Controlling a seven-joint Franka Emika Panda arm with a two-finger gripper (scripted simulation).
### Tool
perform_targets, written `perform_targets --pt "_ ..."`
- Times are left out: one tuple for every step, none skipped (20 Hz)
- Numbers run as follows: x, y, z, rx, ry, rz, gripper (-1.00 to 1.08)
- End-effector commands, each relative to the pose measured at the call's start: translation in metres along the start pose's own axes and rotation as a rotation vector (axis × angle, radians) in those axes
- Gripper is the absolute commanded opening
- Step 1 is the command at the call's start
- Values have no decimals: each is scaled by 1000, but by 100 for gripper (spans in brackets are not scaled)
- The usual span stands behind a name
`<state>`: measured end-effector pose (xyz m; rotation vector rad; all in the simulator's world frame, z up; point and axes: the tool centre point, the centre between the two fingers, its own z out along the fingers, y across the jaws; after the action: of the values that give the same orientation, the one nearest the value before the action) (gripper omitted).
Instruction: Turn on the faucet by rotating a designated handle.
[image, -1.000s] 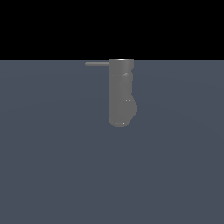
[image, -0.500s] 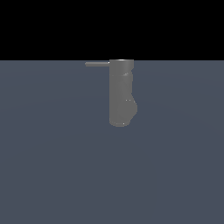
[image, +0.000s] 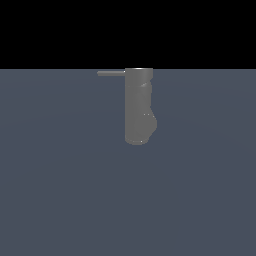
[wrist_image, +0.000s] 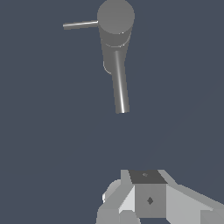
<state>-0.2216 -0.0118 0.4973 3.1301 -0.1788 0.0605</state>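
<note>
The faucet (image: 138, 105) is a matte grey upright cylinder with a rounded bulge low on the side toward the exterior view's right. The handle (image: 111, 73) is a thin grey rod sticking out level from the cylinder's top toward the exterior view's left. The wrist view looks down on the faucet (wrist_image: 115, 19), its handle (wrist_image: 81, 25), and a thicker grey spout rod (wrist_image: 120, 85) that reaches toward my gripper. Only white and grey parts of the gripper (wrist_image: 148, 197) show at that picture's edge, well apart from the faucet. The gripper touches nothing, and its jaw gap is not visible. It is out of the exterior view.
The faucet stands on a flat blue-grey surface (image: 128, 200) that fills both views. A black band lies behind it in the exterior view.
</note>
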Motion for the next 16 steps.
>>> perform_targets --pt "9 -2 1 12 -4 34 -100" --pt "14 -4 2 17 -6 50 -100" --pt "19 -5 2 22 -8 68 -100" --pt "24 -6 3 28 -10 87 -100" --pt "29 -8 4 34 -13 107 -100" --pt "35 -9 5 40 -16 129 -100" --pt "41 -11 7 46 -19 152 -100" --pt "48 -13 8 52 -23 176 -100" --pt "54 -15 10 57 -26 201 -100" --pt "61 -16 12 62 -30 226 -100" --pt "68 -18 14 67 -34 251 -100" --pt "74 -20 16 72 -38 276 -100" --pt "81 -22 18 76 -42 302 -100" --pt "87 -24 20 80 -46 327 -100" --pt "94 -26 23 83 -50 353 -100" --pt "101 -28 26 86 -54 379 -100"
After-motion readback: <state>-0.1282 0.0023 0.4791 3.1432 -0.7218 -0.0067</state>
